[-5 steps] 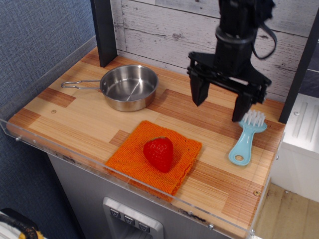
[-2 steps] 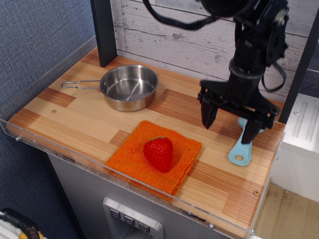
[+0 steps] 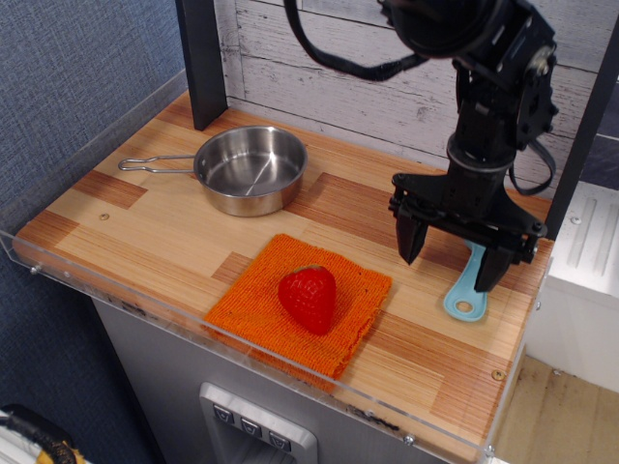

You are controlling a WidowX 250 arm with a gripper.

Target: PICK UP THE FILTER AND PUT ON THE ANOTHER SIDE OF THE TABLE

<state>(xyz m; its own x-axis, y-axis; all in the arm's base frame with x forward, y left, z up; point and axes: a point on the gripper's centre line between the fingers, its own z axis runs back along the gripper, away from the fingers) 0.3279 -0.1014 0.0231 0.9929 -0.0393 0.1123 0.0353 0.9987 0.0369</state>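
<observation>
observation.image view: the tool [image 3: 451, 259] hangs low over the right end of the surface [image 3: 145, 227], its two fingers spread wide and pointing down, nothing between them. the filter [image 3: 465, 295] lies flat on the surface at that right end, rounded handle end with its hole toward the front edge; its bristle end is hidden behind the tool. one finger [image 3: 491, 268] stands at the filter's right flank, the other well to its left over bare wood, so the spread appears set to straddle the handle for a pinch across its narrow width. whether either finger touches the surface cannot be told. judgement: the pick-up is not yet made. the pan [image 3: 250, 169] sits at the far left, and the strawberry [image 3: 308, 298] rests on the orange cloth [image 3: 295, 304] at front centre, both well apart from the tool. the left side offers open wood for placement.
</observation>
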